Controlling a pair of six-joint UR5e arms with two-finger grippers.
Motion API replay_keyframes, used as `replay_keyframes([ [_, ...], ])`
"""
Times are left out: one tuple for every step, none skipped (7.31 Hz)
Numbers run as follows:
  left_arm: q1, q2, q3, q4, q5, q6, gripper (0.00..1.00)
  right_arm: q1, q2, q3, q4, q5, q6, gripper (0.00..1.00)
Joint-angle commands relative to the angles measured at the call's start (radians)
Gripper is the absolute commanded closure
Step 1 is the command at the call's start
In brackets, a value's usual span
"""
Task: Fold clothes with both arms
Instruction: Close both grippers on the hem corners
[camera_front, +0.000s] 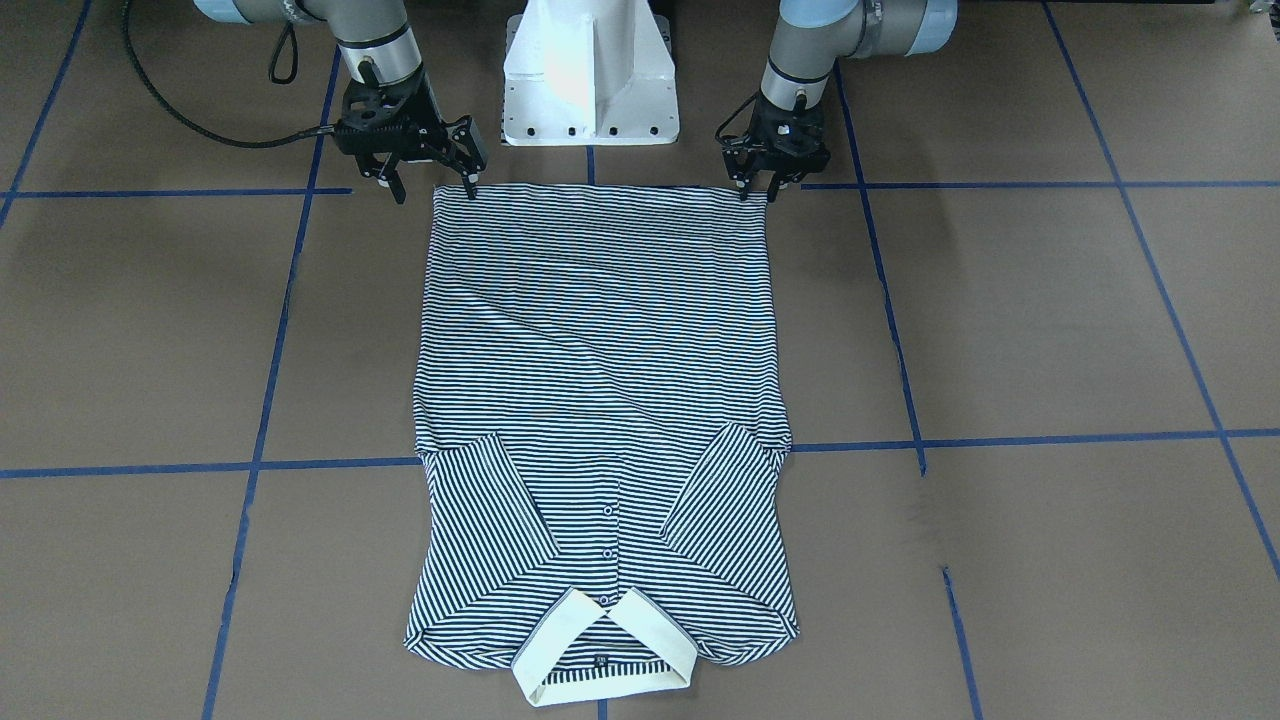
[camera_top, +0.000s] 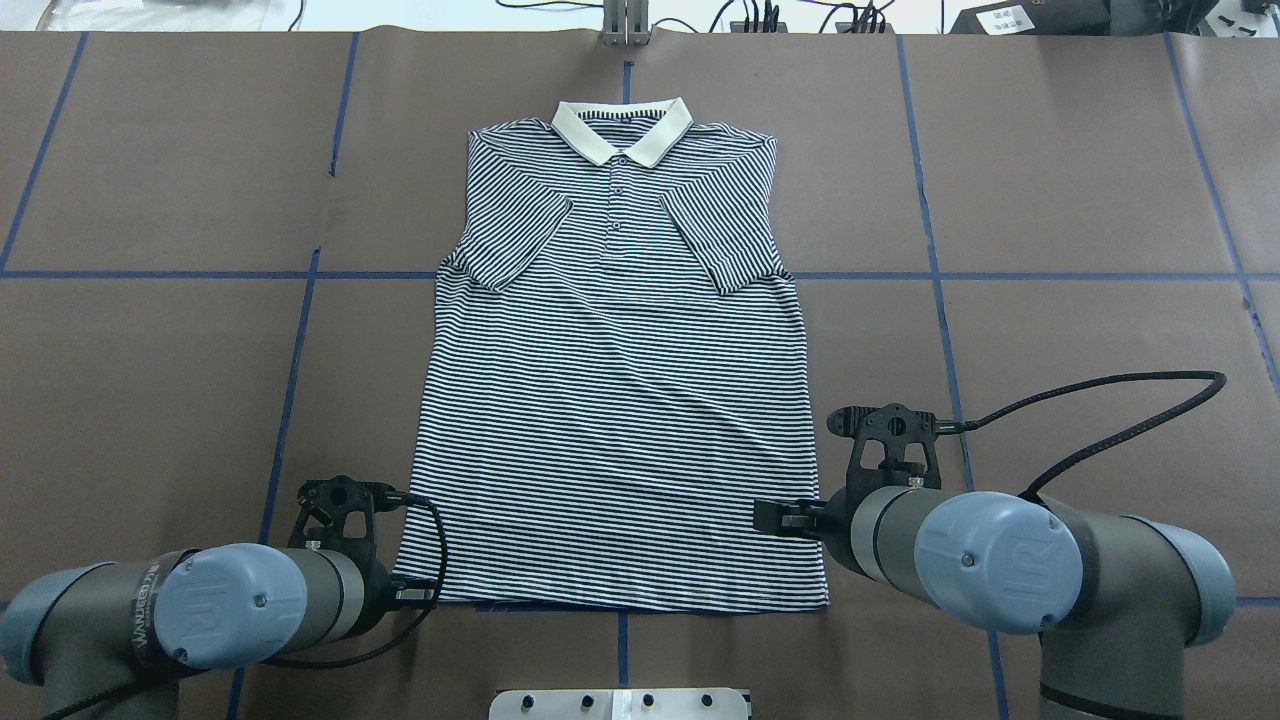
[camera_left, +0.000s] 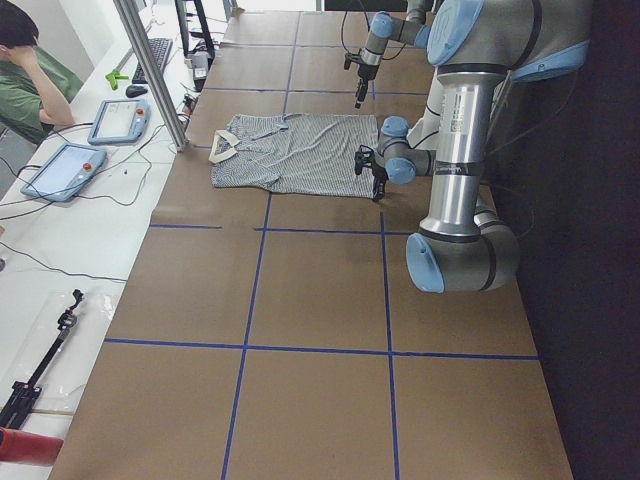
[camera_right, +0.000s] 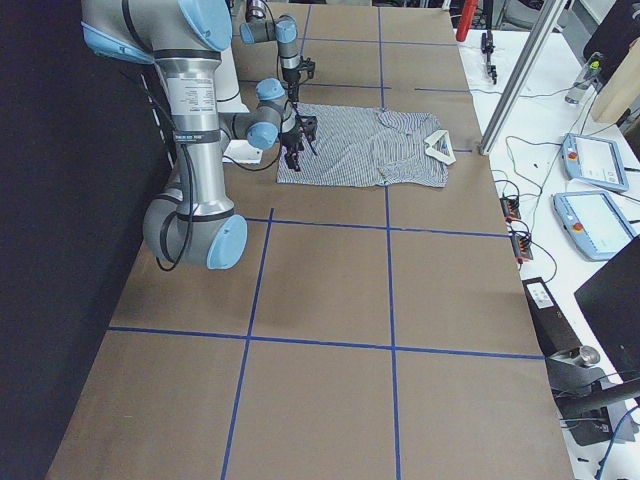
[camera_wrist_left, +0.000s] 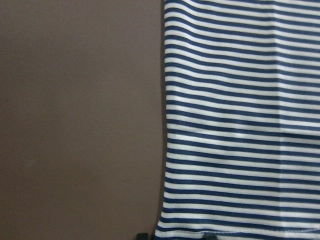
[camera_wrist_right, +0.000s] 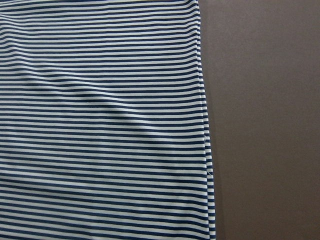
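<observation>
Navy-striped shirt (camera_front: 600, 380) flat, collar (camera_front: 660, 632) at far end, hem (camera_front: 600, 189) at near end. Both parted: right gripper (camera_front: 433, 188), left gripper (camera_front: 756, 190), one at each hem corner.

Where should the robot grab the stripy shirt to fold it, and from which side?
Probably the two bottom hem corners, one per gripper, coming down from above on the robot's own side. The shirt lies flat with its collar farthest away, so the straight hem is nearest. The left gripper and right gripper are at those corners.
</observation>
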Motion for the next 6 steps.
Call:
replay_keyframes([
  [0.000,-0.002,-0.004,0.000,0.000,-0.001,1.00,0.001,0.000,0.000,0.001,0.000,0.000,0.00],
  [-0.001,-0.002,-0.007,0.000,0.000,-0.001,1.00,-0.001,0.000,0.000,-0.001,-0.002,0.000,0.00],
  [-0.001,-0.001,-0.011,0.002,0.000,-0.001,1.00,-0.001,0.000,0.000,-0.001,-0.002,0.000,0.00],
  [-0.003,0.001,-0.022,0.005,0.000,0.001,1.00,-0.001,0.000,0.000,-0.001,-0.002,0.000,0.00],
  [-0.003,-0.004,-0.028,0.006,-0.002,0.001,1.00,-0.019,0.000,-0.003,-0.001,-0.008,0.036,0.01],
  [-0.001,-0.010,-0.028,0.006,-0.002,0.001,1.00,-0.086,0.000,-0.008,-0.011,-0.079,0.160,0.02],
])
